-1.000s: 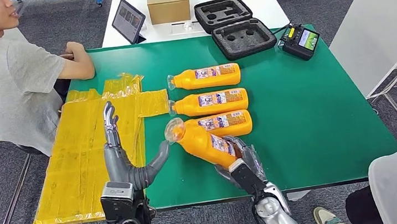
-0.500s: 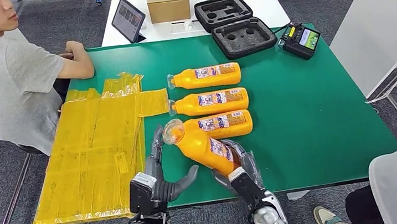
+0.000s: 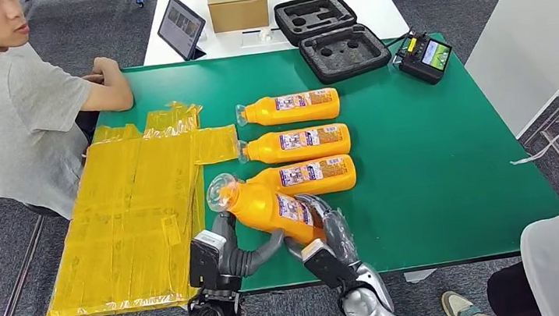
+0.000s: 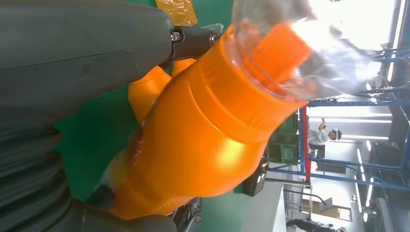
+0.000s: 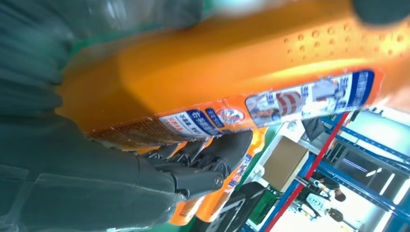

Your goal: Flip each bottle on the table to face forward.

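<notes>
Orange bottle (image 3: 270, 206) — rigid, glossy, likely slippery — gripped at base by right hand (image 3: 322, 236); left hand (image 3: 231, 249) cups its shoulder.

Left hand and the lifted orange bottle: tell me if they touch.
Touching. In the left wrist view, the left hand wraps against the lifted bottle, thumb and fingers pressed on its orange body.

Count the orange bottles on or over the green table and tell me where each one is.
4. Three lie side by side mid-table: far bottle, middle bottle, near bottle. The fourth bottle is lifted at the near edge, held by the right hand.
</notes>
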Robot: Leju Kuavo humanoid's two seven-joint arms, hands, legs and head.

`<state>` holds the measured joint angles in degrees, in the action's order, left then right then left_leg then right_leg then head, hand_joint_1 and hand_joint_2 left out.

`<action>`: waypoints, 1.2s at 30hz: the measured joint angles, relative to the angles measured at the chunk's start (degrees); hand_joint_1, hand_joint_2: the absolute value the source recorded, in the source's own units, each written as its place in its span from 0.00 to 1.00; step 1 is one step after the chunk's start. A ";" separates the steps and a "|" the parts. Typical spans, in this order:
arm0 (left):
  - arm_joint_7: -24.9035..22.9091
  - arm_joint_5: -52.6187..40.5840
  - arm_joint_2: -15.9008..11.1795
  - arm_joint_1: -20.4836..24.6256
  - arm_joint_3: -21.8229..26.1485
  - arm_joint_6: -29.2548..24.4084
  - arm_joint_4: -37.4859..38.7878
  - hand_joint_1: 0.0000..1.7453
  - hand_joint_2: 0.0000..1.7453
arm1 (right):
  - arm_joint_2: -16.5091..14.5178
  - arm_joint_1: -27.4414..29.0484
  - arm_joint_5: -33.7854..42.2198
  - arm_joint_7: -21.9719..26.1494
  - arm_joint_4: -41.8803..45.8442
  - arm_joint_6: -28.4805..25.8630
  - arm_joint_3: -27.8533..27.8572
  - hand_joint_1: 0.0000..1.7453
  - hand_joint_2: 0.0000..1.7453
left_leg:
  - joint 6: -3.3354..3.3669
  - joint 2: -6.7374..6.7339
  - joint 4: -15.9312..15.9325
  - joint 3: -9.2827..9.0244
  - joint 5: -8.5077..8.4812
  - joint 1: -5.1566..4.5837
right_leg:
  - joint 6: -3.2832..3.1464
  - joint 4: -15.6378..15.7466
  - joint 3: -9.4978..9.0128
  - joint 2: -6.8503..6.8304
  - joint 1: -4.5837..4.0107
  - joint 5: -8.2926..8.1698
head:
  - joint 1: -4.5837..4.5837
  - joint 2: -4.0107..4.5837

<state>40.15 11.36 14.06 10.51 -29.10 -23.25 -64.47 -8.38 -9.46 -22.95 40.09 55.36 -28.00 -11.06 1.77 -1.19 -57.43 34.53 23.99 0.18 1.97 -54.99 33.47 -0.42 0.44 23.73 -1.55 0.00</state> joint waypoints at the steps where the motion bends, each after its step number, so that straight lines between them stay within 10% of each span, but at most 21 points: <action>1: -0.01 0.54 0.02 0.21 0.02 0.30 0.16 0.00 1.00 | -0.13 -0.16 -0.18 0.00 -0.25 -0.36 -0.43 0.99 1.00 | 0.00 0.00 0.00 0.00 0.00 0.00 | 0.00 0.00 0.00 0.00 0.00 0.00 | 0.00 0.00; 24: -1.91 13.99 1.54 2.61 0.60 2.65 3.21 0.00 1.00 | -1.11 -2.88 2.13 -0.16 -5.46 -11.29 -11.86 1.00 1.00 | -0.03 0.04 0.00 0.06 -0.02 0.00 | 0.00 -0.01 0.08 -0.04 0.00 0.00 | 0.00 0.00; 28: -1.88 14.30 1.78 2.74 0.45 2.34 3.92 0.95 1.00 | -1.07 -3.49 2.55 -0.27 -6.16 -11.76 -13.37 1.00 1.00 | -0.03 0.04 0.00 0.06 -0.03 0.00 | 0.00 -0.01 0.08 -0.04 0.00 0.00 | 0.00 0.00; 36: -2.35 15.88 2.10 4.20 -0.62 2.76 6.82 1.00 1.00 | -0.47 -4.58 3.84 -0.45 -6.91 -11.99 -14.71 0.90 1.00 | -0.03 0.05 -0.01 0.07 -0.03 0.00 | 0.00 -0.01 0.08 -0.04 0.00 -0.01 | 0.01 0.00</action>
<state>37.80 27.24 16.16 14.71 -29.73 -20.49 -57.65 -8.86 -14.04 -19.11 39.63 48.45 -40.00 -25.77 1.73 -1.14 -57.44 34.60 23.96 0.18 1.97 -55.00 33.55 -0.47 0.44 23.72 -1.55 0.00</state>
